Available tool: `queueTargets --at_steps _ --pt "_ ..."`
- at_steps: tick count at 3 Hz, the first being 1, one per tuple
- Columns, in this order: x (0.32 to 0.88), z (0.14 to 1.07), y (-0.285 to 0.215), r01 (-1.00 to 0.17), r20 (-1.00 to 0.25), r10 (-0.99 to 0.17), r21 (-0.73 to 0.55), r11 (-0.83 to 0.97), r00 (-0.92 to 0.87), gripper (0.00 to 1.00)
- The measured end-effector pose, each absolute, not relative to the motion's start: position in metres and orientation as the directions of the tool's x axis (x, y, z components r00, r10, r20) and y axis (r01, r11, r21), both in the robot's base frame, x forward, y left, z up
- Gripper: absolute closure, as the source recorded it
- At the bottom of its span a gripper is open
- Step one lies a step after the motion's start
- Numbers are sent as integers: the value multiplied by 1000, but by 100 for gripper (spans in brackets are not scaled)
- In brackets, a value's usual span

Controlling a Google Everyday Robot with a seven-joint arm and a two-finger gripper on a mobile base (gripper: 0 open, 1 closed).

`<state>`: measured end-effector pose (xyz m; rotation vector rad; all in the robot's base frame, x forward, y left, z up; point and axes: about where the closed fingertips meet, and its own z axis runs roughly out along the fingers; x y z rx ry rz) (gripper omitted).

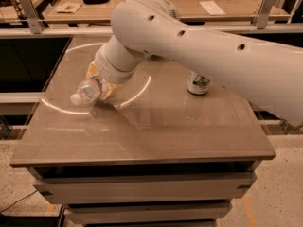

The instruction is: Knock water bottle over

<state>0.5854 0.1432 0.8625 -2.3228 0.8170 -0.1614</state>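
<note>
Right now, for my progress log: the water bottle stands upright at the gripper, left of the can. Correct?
Not upright. The camera view shows the water bottle tipped on its side at the gripper, cap pointing left; it is left of the can.

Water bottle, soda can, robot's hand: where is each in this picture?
water bottle (85,92), camera view, on its clear tilted body.
soda can (199,84), camera view, on its label, below the arm (213,46).
hand (103,86), camera view, midway between its fingertips, around the water bottle.
</note>
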Motion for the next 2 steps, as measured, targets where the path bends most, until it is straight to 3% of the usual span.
queueTargets --at_steps 1,2 --pt "581 851 144 -475 -22 -594 -624 -620 804 96" --pt "580 853 145 -477 -28 -593 -625 -618 804 73"
